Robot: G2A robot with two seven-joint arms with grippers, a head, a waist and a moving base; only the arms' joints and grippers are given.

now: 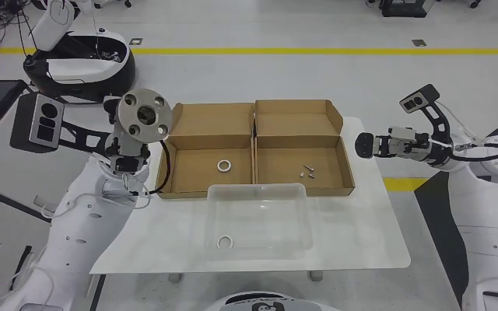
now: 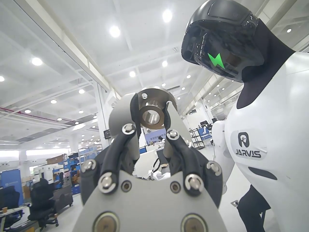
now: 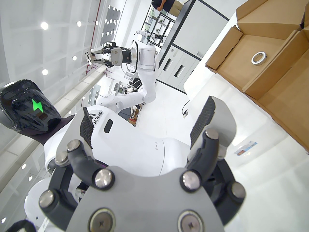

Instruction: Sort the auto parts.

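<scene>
While the left pincer (image 2: pixel 151 118) hangs off the worktop's (image 1: pixel 366 233) left side, pointing up, it's clamped on the flanged hub (image 1: pixel 146 117). That puts the hub in the air beside the left box (image 1: pixel 194 175), not over it.

Surface/room:
- white worktop with rounded corners, on a pale grey floor with a yellow line (image 1: pixel 311 51) running behind it
- open hall with rows of round ceiling lights (left wrist view)

On the worktop:
- two shallow brown cardboard boxes side by side, walls touching, flaps folded open at the back
- right box (image 1: pixel 280 175) holds a few small screws (image 1: pixel 309 170)
- left box holds one pale metal ring (image 1: pixel 225 165) lying flat
- clear plastic tray (image 1: pixel 272 225), rectangular with soft corners, sits just in front of the boxes and straddles their seam
- second ring (image 1: pixel 225 242) lies in the tray's near left corner

Hub:
- dull grey metal disc with a centre bore and four round holes around it
- short collar underneath (bronze tint, hollow); the pads grip it from both sides

Right pincer (image 3: pixel 147 108):
- spread wide, nothing in it
- ribbed black pads facing each other
- held level off the worktop's right edge, aimed inward at the right box
</scene>
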